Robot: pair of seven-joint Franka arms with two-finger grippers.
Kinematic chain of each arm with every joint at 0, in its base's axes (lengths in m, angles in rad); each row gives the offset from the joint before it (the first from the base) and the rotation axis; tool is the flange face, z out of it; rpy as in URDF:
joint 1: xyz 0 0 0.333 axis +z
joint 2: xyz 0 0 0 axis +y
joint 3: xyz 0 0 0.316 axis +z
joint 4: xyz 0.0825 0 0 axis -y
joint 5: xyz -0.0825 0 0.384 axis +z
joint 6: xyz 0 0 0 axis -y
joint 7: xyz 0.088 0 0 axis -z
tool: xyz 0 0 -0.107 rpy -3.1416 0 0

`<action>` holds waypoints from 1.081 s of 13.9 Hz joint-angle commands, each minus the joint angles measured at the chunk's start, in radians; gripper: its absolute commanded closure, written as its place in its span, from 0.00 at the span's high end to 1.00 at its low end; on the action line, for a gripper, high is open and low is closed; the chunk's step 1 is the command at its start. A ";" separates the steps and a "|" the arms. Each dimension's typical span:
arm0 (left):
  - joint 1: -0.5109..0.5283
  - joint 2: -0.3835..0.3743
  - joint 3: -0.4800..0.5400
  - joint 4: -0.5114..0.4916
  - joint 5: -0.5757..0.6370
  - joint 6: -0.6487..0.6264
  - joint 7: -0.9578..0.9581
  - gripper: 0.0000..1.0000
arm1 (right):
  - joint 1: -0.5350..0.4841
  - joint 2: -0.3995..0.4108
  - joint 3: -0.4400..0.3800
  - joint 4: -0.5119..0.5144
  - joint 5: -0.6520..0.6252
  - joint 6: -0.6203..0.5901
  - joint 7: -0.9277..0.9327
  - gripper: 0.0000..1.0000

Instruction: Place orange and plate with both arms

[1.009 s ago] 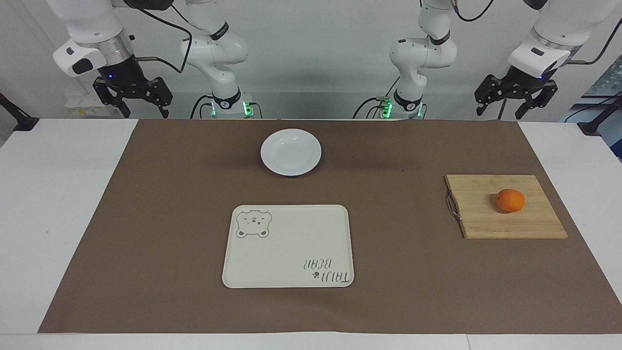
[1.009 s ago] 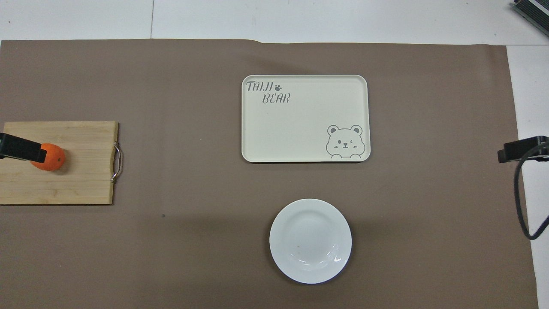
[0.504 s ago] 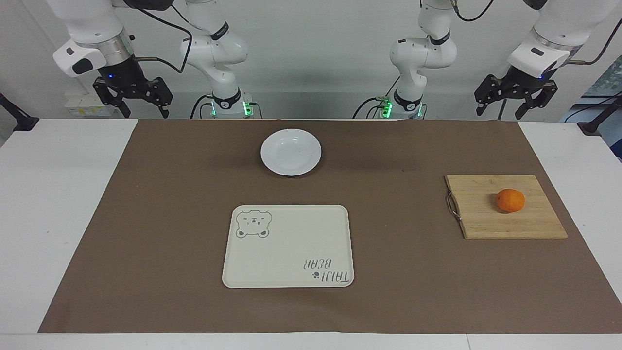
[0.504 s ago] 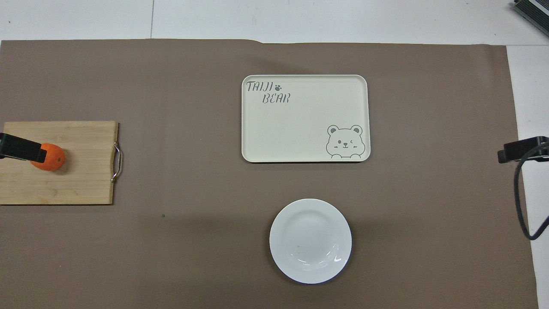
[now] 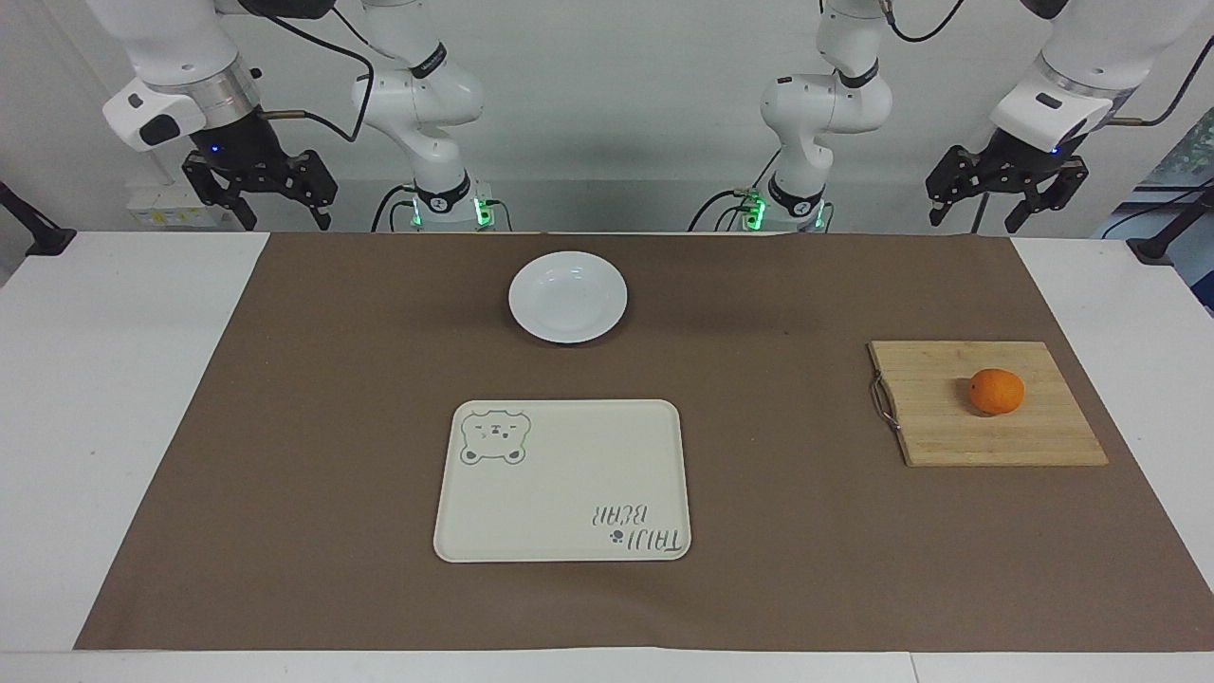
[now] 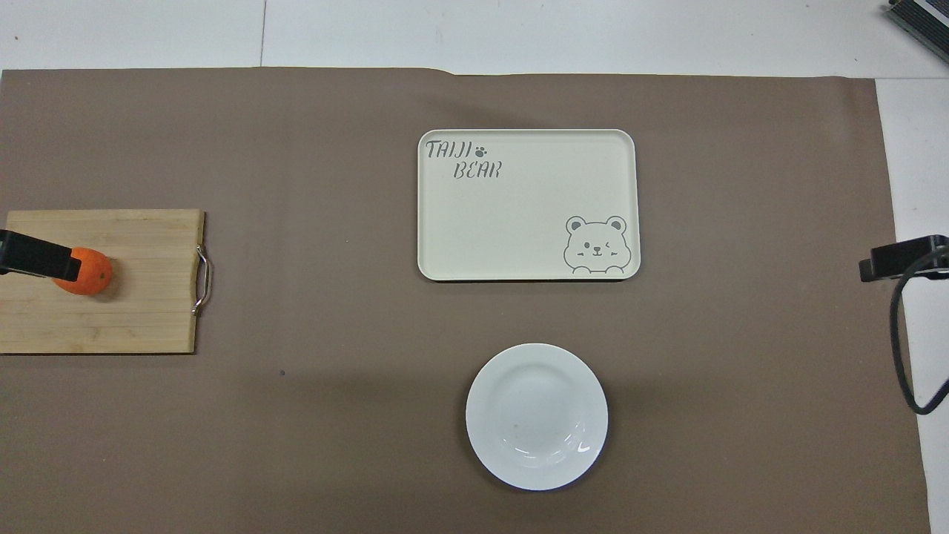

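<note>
You are seeing the orange [image 5: 996,391] sitting on the board [image 5: 948,427] | plate [image 5: 567,296] lying nearer the robots than the tray [image 5: 563,493] | facing view alone showing left gripper [image 5: 1003,220] and right gripper [image 5: 277,220] hanging high, both empty with jaws spread | overhead showing only fingertips.

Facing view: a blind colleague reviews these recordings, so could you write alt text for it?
An orange sits on a wooden cutting board toward the left arm's end of a brown mat. A white plate lies nearer the robots than a cream bear tray. The left tool and right tool hang open, raised and empty.
</note>
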 commanded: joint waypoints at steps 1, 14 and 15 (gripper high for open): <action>0.010 -0.016 -0.007 -0.010 -0.011 -0.008 0.007 1.00 | -0.012 -0.020 0.002 -0.027 0.026 0.009 -0.015 1.00; 0.014 -0.014 -0.007 -0.010 -0.011 0.004 0.002 1.00 | -0.013 -0.022 0.002 -0.029 0.026 0.010 -0.013 1.00; 0.014 -0.014 -0.007 -0.010 -0.011 0.004 0.002 1.00 | -0.013 -0.022 0.002 -0.030 0.026 0.010 -0.013 1.00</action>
